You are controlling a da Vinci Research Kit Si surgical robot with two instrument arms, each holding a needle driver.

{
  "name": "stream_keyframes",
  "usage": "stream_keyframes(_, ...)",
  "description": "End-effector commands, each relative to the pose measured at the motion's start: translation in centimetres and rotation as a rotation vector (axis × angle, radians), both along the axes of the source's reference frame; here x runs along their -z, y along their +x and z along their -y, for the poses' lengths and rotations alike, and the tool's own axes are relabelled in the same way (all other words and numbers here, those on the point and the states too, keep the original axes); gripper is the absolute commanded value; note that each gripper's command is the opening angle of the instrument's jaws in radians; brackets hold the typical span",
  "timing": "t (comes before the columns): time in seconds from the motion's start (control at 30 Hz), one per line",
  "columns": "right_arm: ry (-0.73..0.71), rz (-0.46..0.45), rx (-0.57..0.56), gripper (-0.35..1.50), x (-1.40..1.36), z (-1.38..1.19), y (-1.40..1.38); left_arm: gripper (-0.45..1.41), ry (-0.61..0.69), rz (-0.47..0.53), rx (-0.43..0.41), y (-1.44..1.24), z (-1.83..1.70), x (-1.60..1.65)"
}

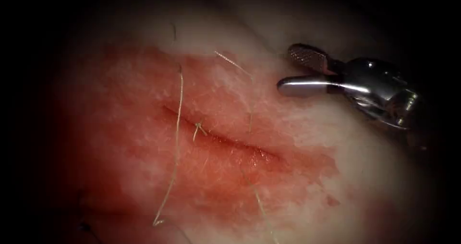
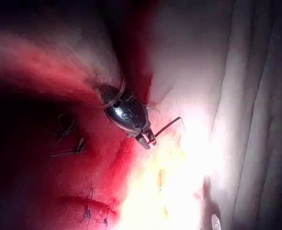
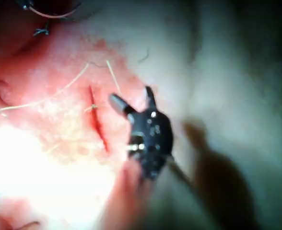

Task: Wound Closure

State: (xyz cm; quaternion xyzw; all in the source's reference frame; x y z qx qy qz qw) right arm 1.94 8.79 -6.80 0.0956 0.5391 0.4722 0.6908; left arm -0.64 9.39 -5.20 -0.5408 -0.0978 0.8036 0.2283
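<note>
The tissue [image 1: 374, 176], a pale slab of pork belly stained with red fluid [image 1: 139, 148], carries one dark slanting cut [image 1: 225, 140] at the centre of the endoscope view. One small pale knot [image 1: 198, 127] sits on the cut. Two long pale threads lie loose: the left thread [image 1: 177, 143] crosses the cut at its 9 o'clock end, and the right thread [image 1: 259, 203] trails off towards 6 o'clock.

There are two tools. The silver right tool [image 1: 286, 67] hovers right of the cut, at 2 o'clock from it, jaws spread wide and empty. The rounded steel left tool [image 2: 146, 139] has a thin dark curved piece [image 2: 169, 126] at its tip, either needle or thread. Whether the tool grips it cannot be told.

Judging by the single knot, the closure is at an early stage. A further stitch calls for a firmly held needle.
</note>
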Motion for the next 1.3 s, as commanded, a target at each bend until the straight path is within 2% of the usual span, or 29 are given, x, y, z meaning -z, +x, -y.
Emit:
stream_keyframes(0.03, -0.006, 0.004, 0.003, 1.13, -0.03, 0.02, 0.01, -0.35, -0.007, -0.007, 0.007, -0.08, 0.03, -0.12)
stream_keyframes(0.2, -0.007, 0.002, 0.007, 1.13, -0.02, 0.05, -0.04, -0.35, -0.043, -0.033, 0.038, -0.36, 0.15, -0.46)
stream_keyframes(0.27, -0.008, 0.002, 0.007, 1.13, -0.03, 0.06, -0.04, -0.35, -0.065, -0.052, 0.056, -0.56, 0.23, -0.67)
stream_keyframes(0.33, -0.013, 0.003, 0.012, 1.13, -0.03, 0.07, -0.04, -0.35, -0.079, -0.046, 0.042, -0.68, 0.32, -0.87)
stream_keyframes(0.43, -0.014, 0.003, 0.012, 1.13, -0.03, 0.08, -0.04, -0.28, -0.063, -0.063, 0.037, -0.69, 0.40, -1.09)
stream_keyframes(0.5, -0.014, 0.003, 0.012, 1.13, -0.03, 0.09, -0.03, -0.09, -0.049, -0.061, 0.044, -0.68, 0.42, -1.18)
stream_keyframes(0.63, -0.020, 0.003, 0.016, 1.13, -0.03, 0.11, -0.03, 0.44, 0.042, -0.060, 0.071, -0.66, 0.43, -1.23)
stream_keyframes(0.73, -0.021, 0.003, 0.016, 1.13, -0.04, 0.12, -0.03, 0.61, 0.083, -0.082, 0.123, -0.66, 0.41, -1.21)
stream_keyframes(0.77, -0.023, 0.001, 0.014, 1.15, -0.04, 0.13, -0.02, 0.70, 0.116, -0.106, 0.179, -0.67, 0.35, -1.18)
stream_keyframes(0.9, -0.025, -0.003, 0.020, 1.15, -0.04, 0.16, -0.03, 0.78, 0.148, -0.129, 0.231, -0.63, 0.19, -0.99)
stream_keyframes(1.0, -0.026, -0.003, 0.028, 1.15, -0.07, 0.20, -0.03, 0.78, 0.185, -0.129, 0.290, -0.58, 0.07, -0.60)
stream_keyframes(1.2, -0.028, -0.004, 0.045, 1.15, -0.07, 0.21, -0.02, 0.78, 0.185, -0.143, 0.269, -0.42, 0.02, 0.07)
stream_keyframes(1.23, -0.026, -0.005, 0.049, 1.15, -0.07, 0.22, -0.03, 0.75, 0.175, -0.148, 0.246, -0.34, 0.02, 0.37)
stream_keyframes(1.3, -0.026, -0.005, 0.050, 1.15, -0.07, 0.22, -0.03, 0.73, 0.165, -0.135, 0.214, -0.37, 0.03, 0.55)
